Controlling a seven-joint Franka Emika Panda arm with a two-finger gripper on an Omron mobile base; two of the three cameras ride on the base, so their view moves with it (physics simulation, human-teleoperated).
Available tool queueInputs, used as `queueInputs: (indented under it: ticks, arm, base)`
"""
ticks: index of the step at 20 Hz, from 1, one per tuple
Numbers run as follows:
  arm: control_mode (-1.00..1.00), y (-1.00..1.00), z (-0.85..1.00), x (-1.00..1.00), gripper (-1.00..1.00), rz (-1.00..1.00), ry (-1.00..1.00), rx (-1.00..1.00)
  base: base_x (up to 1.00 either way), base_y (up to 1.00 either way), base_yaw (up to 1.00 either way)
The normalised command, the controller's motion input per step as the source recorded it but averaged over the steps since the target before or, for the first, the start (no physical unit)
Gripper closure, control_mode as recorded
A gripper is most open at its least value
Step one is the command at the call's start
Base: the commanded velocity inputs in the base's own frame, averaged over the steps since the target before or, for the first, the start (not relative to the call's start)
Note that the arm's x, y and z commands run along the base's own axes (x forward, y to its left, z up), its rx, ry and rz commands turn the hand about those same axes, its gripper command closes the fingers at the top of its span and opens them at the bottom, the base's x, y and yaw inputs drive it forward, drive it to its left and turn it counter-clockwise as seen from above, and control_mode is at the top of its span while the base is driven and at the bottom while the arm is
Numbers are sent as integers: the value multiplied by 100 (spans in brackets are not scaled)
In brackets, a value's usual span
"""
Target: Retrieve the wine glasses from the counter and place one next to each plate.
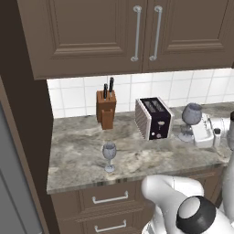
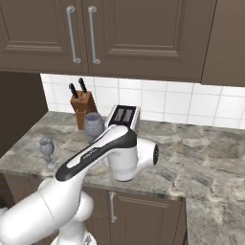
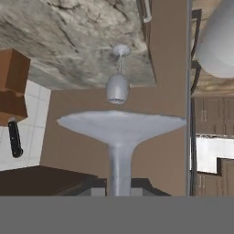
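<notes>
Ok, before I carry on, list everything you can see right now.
free wine glass: one, clear grey-blue, standing near the counter's front edge
held wine glass: one, clear grey-blue, right of the toaster
counter: one, grey-brown marbled
knife block: one, brown, at the back by the tiles
toaster: one, white and dark, mid-counter
wall cabinets: brown, above
drawers: dark brown, under the counter
arm: white
gripper: shut on the held wine glass's stem

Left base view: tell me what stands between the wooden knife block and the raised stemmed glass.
The white slotted toaster stands between the knife block and the raised glass.
</notes>
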Motion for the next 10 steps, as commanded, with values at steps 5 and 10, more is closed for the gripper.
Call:
queueInputs:
  ticks: [5, 10]
  arm:
    - [100, 4, 24, -37, 100, 0, 0, 0]
    - [100, 0, 0, 0, 100, 0, 0, 0]
  base:
    - [-28, 14, 0]
    - [-87, 54, 0]
